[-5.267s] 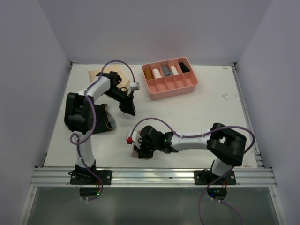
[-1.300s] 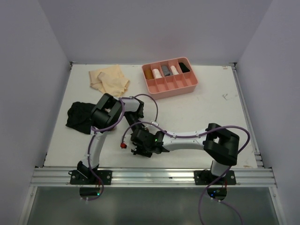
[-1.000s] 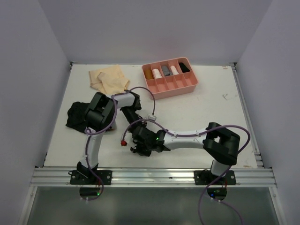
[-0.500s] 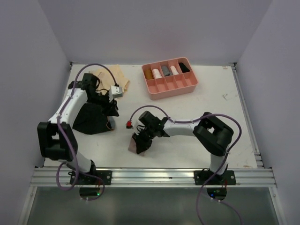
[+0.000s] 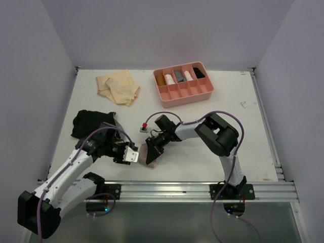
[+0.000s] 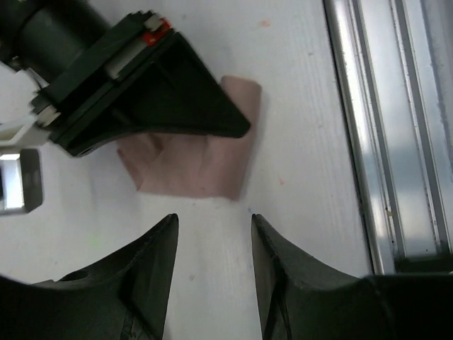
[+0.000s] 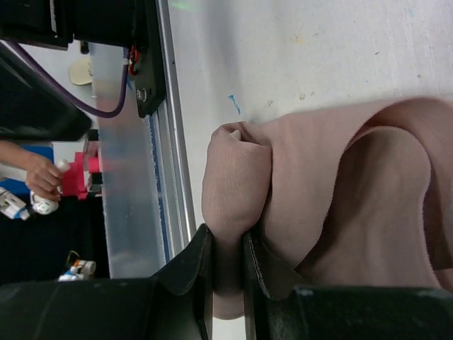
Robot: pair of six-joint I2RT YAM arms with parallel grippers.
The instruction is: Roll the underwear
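Pink underwear (image 5: pixel 151 156) is on the table (image 5: pixel 228 131) near the front edge, a bit left of centre, just behind the front rail (image 5: pixel 202 190). It's bunched and partly folded over itself, not flat.

Right gripper (image 5: pixel 153 147) is clenched on the pink underwear. The right wrist view shows a thick fold at the cloth's edge (image 7: pixel 233 177) pinched between the two black fingers (image 7: pixel 185 273), while the remaining cloth drapes in loose folds onto the table. That arm reaches across from the right and low, with its gripper lying over the cloth.

Left gripper (image 5: pixel 134 155) sits just left of the pink underwear and points at it. Its jaws are apart with nothing between them. In the left wrist view both fingertips (image 6: pixel 157 248) stop just short of the cloth's near edge (image 6: pixel 191 170), with a strip of bare table between, so there is no contact. The right gripper's black finger (image 6: pixel 156 99) crosses over the top of the cloth in that view.

Black underwear (image 5: pixel 90 124) is a crumpled heap on the left side of the table, behind the left arm and well apart from the pink one.

Tan underwear (image 5: pixel 119 87) lies spread out at the back left, near the wall.

Pink divided tray (image 5: pixel 185 94) is at the back centre, just right of the tan underwear. Its back row of compartments holds small rolls: brownish, white, grey, cream and black.
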